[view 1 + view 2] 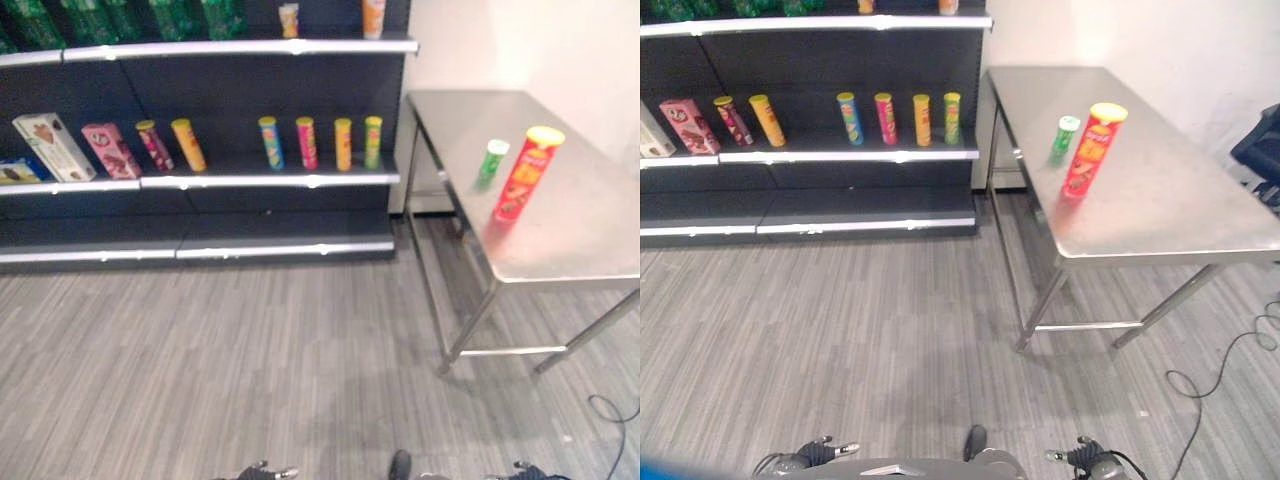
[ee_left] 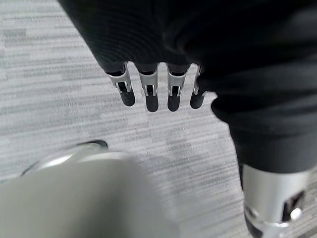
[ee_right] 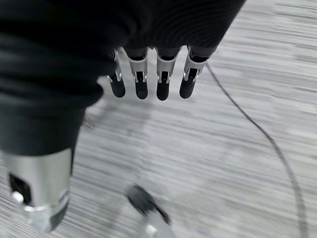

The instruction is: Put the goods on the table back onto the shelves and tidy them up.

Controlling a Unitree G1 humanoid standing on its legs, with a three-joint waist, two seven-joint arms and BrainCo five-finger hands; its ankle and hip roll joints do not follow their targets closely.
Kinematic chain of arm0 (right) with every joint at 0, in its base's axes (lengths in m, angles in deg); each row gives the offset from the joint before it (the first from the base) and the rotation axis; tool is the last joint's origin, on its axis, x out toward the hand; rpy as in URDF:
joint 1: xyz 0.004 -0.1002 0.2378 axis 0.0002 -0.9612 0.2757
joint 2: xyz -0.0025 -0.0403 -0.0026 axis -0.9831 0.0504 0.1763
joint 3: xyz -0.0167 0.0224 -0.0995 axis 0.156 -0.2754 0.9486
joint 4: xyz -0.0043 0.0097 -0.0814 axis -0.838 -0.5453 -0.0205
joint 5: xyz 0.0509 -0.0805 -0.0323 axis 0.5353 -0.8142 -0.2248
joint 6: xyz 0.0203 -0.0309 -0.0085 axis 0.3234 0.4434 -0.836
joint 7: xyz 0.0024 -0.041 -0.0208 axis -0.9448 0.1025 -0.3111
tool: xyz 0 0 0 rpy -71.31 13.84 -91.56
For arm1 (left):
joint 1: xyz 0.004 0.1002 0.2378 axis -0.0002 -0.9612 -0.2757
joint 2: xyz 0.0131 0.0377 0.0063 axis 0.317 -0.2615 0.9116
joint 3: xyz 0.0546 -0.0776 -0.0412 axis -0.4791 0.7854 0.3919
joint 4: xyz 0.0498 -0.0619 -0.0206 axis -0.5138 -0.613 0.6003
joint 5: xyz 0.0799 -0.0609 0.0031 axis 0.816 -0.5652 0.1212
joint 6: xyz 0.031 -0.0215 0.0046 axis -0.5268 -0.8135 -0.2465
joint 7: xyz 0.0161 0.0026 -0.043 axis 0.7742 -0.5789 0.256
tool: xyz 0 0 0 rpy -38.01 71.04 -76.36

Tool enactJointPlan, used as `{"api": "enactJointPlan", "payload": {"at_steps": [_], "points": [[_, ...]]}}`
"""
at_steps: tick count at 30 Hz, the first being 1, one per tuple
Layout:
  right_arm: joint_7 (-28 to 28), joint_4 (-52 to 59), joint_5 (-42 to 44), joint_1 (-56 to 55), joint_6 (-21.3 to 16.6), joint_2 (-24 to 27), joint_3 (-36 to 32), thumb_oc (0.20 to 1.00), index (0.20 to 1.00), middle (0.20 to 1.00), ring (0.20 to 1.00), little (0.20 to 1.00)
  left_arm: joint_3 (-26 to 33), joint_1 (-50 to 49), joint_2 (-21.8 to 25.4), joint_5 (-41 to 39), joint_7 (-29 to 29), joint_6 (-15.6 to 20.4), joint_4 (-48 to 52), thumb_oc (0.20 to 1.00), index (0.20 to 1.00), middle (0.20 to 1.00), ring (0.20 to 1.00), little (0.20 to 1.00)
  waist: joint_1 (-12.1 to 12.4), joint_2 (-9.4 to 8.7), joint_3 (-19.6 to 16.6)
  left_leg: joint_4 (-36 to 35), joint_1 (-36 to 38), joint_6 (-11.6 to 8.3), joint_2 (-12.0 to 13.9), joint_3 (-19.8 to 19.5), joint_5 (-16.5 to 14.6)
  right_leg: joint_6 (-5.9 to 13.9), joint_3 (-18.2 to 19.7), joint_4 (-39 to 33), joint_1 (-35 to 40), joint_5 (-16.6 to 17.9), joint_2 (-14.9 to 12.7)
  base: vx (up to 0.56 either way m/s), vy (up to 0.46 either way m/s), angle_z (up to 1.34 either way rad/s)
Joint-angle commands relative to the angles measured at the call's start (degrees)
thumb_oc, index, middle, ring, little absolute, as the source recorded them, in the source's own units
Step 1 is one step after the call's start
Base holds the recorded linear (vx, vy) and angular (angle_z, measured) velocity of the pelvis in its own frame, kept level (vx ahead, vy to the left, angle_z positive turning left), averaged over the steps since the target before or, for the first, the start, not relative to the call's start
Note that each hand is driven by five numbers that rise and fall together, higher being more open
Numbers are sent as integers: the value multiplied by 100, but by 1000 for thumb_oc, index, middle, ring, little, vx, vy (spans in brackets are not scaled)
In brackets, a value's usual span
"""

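Red can (image 1: 524, 175) w/ yellow lid stands upright on steel table (image 1: 590, 240), right of frame, small green can (image 1: 491, 161) just beside it; shelves (image 1: 250, 181) upper left hold more cans, boxes. Left hand (image 2: 148, 91) & right hand (image 3: 148, 82) low over floor, fingers look straight, holding nothing

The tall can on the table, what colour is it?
The tall can is red with a yellow lid, clearest in the right eye view.
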Motion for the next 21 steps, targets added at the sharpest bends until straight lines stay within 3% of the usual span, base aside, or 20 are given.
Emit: {"api": "enactJointPlan", "payload": {"at_steps": [1,2,4,5,6,7,8,9,10,11,12,13,15,19,21], "points": [[134,-85,243,240,3,-17,137,1000,1000,1000,1000,1000,-70,375,327,-167,33,0,341,1000,1000,1000,1000,1000,-29,-60,578,1276,80,467,-644,595,907,-130,293,-36,-67,-142,-248,219,-112,4],[143,-72,275,287,10,-50,187,1000,1000,1000,1000,1000,-54,408,343,-227,38,-1,341,1000,1000,1000,1000,1000,62,-111,667,1413,-260,609,-455,913,704,-180,358,-36,108,-304,-217,288,-115,-17],[141,-75,314,334,-9,-72,225,1000,1000,1000,1000,1000,-42,392,327,-231,54,7,303,1000,1000,1000,1000,1000,143,-167,715,957,-585,771,-386,1103,321,-120,456,-36,227,-409,-256,284,2,-33],[161,-79,314,339,-19,-68,232,1000,1000,1000,1000,1000,-43,372,321,-227,66,19,296,1000,1000,1000,1000,1000,185,-114,736,588,-662,745,-296,1078,43,-38,536,-36,332,-528,-215,288,92,-8],[169,-100,301,336,-16,-65,236,1000,1000,1000,1000,1000,-43,363,309,-218,65,18,267,1000,1000,1000,1000,1000,210,-130,737,186,-801,750,-261,1094,2,-11,572,-36,389,-581,-265,211,137,6],[180,-104,282,339,-20,-61,247,1000,1000,1000,1000,1000,-46,364,308,-218,73,24,244,1000,1000,1000,1000,1000,225,-169,741,-426,-977,787,-248,1085,255,-17,568,-36,380,-568,-350,84,104,4],[180,-104,282,338,-20,-61,248,1000,1000,1000,1000,1000,-46,363,307,-218,74,25,243,1000,1000,1000,1000,1000,226,-174,746,-450,-958,787,-256,1091,266,-16,570,-36,387,-569,-356,103,136,9],[189,-118,250,328,-21,-57,259,1000,1000,1000,1000,1000,-37,354,308,-231,82,31,217,1000,1000,1000,1000,1000,256,-123,754,-1041,-1031,698,-140,945,593,-6,624,-36,456,-652,-314,98,71,9],[189,-118,250,327,-21,-56,259,1000,1000,1000,1000,1000,-37,354,307,-231,82,31,217,1000,1000,1000,1000,1000,259,-127,763,-1072,-1004,696,-146,951,609,-6,627,-36,467,-654,-318,416,281,-20],[216,-151,177,298,-53,-21,260,1000,1000,1000,1000,1000,29,336,332,-362,108,63,158,1000,1000,1000,1000,1000,405,-8,824,-2343,-1138,435,91,338,1427,6,794,-36,749,-896,-188,320,208,-32],[216,-151,177,298,-53,-21,260,1000,1000,1000,1000,1000,29,336,332,-362,108,63,158,1000,1000,1000,1000,1000,405,-7,823,-2344,-1139,435,91,338,1428,6,794,-36,748,-896,-188,532,360,-43],[227,-204,124,278,-64,-10,260,1000,1000,1000,1000,1000,44,336,348,-381,121,70,97,1000,1000,1000,1000,1000,474,27,846,-2756,-1316,269,196,-61,1574,14,1008,-36,930,-1049,-155,211,149,-48],[242,-253,98,252,-68,3,230,1000,1000,1000,1000,1000,41,319,356,-364,121,60,39,1000,1000,1000,1000,1000,470,42,839,-2756,-1463,190,286,-149,1610,37,1092,-36,1020,-1131,-150,218,165,-78],[191,-338,51,199,-59,-38,152,1000,1000,1000,1000,1000,119,239,428,-346,88,60,24,1000,1000,1000,1000,1000,540,73,674,-2756,-1327,148,366,86,1742,163,1272,-36,1292,-1258,-236,426,419,-34],[138,-366,50,214,-39,-126,119,1000,1000,1000,1000,1000,116,297,541,-303,102,74,64,1000,1000,1000,1000,1000,565,-58,558,-2694,-1167,336,141,344,1635,321,1348,351,1223,-1184,-575,300,385,-40]]}}
